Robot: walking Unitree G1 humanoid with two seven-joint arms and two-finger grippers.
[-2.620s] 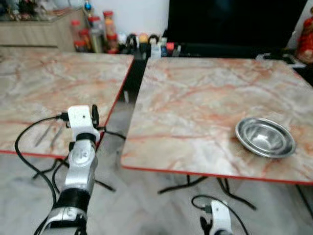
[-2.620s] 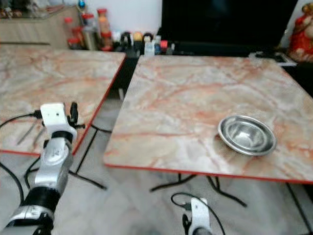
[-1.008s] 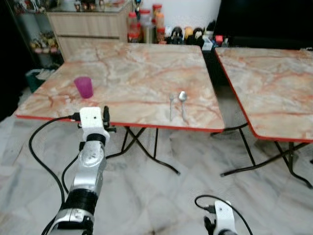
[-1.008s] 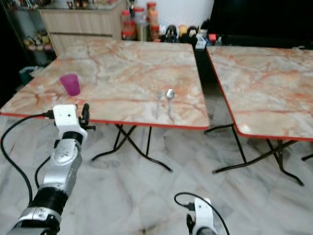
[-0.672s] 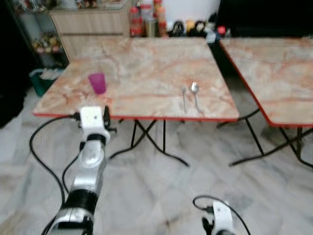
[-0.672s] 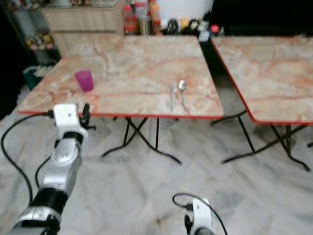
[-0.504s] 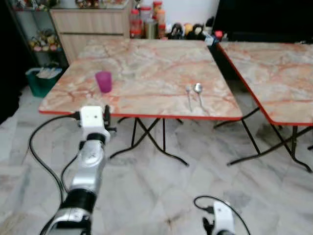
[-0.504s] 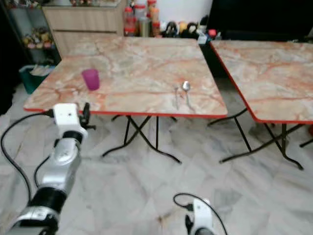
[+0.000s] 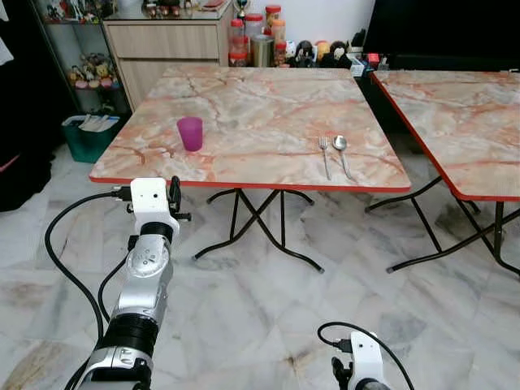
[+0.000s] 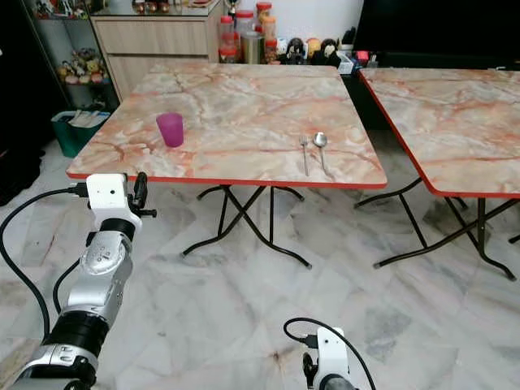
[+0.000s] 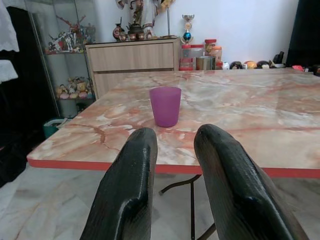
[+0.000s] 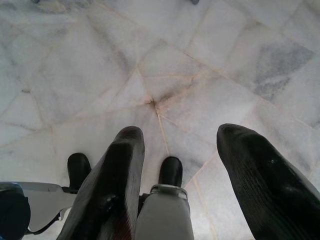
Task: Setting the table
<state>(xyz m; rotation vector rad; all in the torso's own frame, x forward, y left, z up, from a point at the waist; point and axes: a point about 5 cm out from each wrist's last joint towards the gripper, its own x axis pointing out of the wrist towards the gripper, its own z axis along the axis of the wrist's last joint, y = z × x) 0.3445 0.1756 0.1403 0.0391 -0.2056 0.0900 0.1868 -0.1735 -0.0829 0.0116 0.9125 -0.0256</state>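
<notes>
Purple cup (image 9: pixel 190 133), orange-veined marble table (image 9: pixel 260 114)

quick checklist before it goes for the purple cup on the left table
1. Purple cup upright near the table's front left corner, apart from other things: ok.
2. Left gripper open and empty, aimed at the cup: ok.
3. Left gripper within reach of the cup: not ok, it is short of the table's red edge.
4. Fork and spoon lie side by side near the far right edge, away from the cup: ok.
5. Right gripper open, pointing down at the marble floor, idle: ok.
</notes>
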